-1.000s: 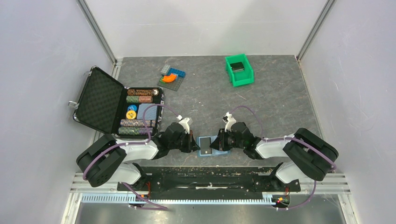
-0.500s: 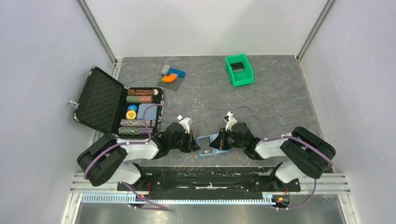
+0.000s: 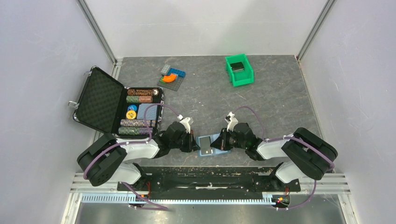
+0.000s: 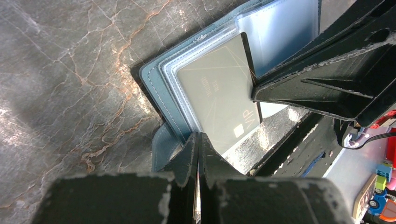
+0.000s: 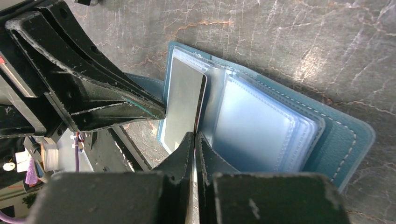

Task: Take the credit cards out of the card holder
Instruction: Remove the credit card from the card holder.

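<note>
The teal-blue card holder (image 3: 215,138) lies open on the table's near edge between both grippers. A grey credit card (image 3: 205,146) sits over its left half. In the left wrist view the card (image 4: 219,88) lies in clear sleeves of the holder (image 4: 156,86), and my left gripper (image 4: 198,137) is shut on the holder's near edge. In the right wrist view my right gripper (image 5: 195,136) is shut on the edge of the card (image 5: 183,102), which tilts up from the holder (image 5: 345,140). The left fingers (image 5: 93,98) stand just beside it.
An open black foam-lined case (image 3: 100,100) with poker chips (image 3: 140,95) stands at the left. A green bin (image 3: 239,70) with a dark item is at the back right. Toy bricks (image 3: 170,75) lie at the back. The black base rail (image 3: 210,175) runs just in front of the holder.
The right gripper has closed. The left gripper has barely moved.
</note>
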`<state>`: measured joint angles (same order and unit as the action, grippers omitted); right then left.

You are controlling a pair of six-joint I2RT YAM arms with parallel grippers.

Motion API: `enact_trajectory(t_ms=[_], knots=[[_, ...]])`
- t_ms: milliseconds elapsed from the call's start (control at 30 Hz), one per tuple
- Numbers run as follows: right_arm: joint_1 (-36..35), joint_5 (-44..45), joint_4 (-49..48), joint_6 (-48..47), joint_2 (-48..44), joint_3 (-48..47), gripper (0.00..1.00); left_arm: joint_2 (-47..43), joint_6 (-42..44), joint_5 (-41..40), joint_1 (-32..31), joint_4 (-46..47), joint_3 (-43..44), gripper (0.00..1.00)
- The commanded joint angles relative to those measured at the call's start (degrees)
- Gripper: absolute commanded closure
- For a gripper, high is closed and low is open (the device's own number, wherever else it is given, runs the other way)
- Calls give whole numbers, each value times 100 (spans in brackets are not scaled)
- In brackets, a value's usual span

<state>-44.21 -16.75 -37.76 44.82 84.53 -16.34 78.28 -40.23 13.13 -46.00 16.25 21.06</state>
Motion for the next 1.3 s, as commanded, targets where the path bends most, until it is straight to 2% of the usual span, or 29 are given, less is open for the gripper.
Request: enact_trajectory(t_ms=[0, 300, 767, 1267], knots=[[85, -263, 33, -316, -286, 85, 100, 178, -50, -552, -7, -850, 107, 98], [250, -461, 258, -381, -472, 116, 100, 282, -60, -535, -14, -878, 145, 98], [424, -1050, -1320, 384, -313, 634, 100, 364, -91, -485, -12, -844, 179, 98], [699, -649, -10, -88, -969, 691, 100, 441, -31, -571, -6, -1019, 218, 97]])
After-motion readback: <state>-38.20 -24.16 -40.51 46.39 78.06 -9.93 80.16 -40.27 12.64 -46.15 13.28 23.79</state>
